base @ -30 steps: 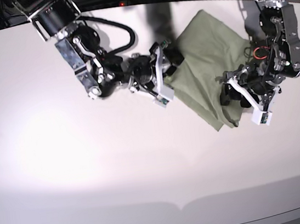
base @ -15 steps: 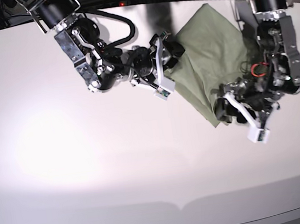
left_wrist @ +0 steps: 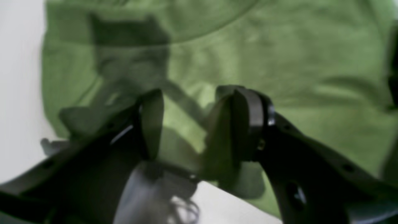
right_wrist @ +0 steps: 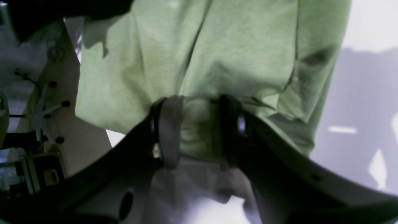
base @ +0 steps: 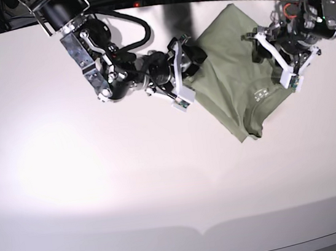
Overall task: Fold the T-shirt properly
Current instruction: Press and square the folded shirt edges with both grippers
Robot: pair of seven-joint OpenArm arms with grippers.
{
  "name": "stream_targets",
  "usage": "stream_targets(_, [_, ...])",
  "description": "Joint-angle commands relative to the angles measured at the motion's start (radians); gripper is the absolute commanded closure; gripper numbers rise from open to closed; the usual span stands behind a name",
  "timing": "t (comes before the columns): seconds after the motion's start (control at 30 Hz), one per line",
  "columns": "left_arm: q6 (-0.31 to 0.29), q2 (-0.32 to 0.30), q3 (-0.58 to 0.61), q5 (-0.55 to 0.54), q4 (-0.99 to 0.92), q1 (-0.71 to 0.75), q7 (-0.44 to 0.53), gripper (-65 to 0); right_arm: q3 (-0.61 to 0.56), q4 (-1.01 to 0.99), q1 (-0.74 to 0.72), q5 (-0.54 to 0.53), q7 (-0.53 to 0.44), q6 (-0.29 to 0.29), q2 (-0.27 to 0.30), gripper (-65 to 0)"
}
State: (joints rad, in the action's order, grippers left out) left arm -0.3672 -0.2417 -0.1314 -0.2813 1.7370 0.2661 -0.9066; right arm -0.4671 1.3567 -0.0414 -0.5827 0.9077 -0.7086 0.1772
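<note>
T-shirt (base: 231,86) lies as a partly folded green bundle on the white table (base: 102,190), toward its far right, collar and label showing at the near right edge. Going left to right in the base view, I find the right gripper (base: 188,67) at the bundle's left edge, jaws partly closed on a pinch of cloth, as its wrist view confirms. Beyond it, the left gripper (base: 273,56) stands over the right edge, jaws apart with nothing between them. I judge a fold is midway; next calls for the free gripper to seize the collar edge.
</note>
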Motion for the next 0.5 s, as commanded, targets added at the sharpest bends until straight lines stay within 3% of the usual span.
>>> stream_targets(0.0, [0.002, 0.003, -0.005, 0.016, -0.006, -0.015, 0.038, -32.8, -0.003, -0.004, 0.003, 0.053, 0.073, 0.01, 0.008, -22.9])
stream_targets(0.3, [-0.007, 0.05, 0.027, 0.072, -0.37, -0.209, 0.069, -32.8, -0.004, -0.003, 0.012, 0.014, 0.111, 0.01, 0.018, -22.9])
stream_targets(0.47, [-0.006, 0.05, 0.102, 0.072, -0.375, -0.253, 0.062, -32.8, -0.003, -0.003, 0.012, -0.033, 0.132, 0.01, 0.049, -22.9])
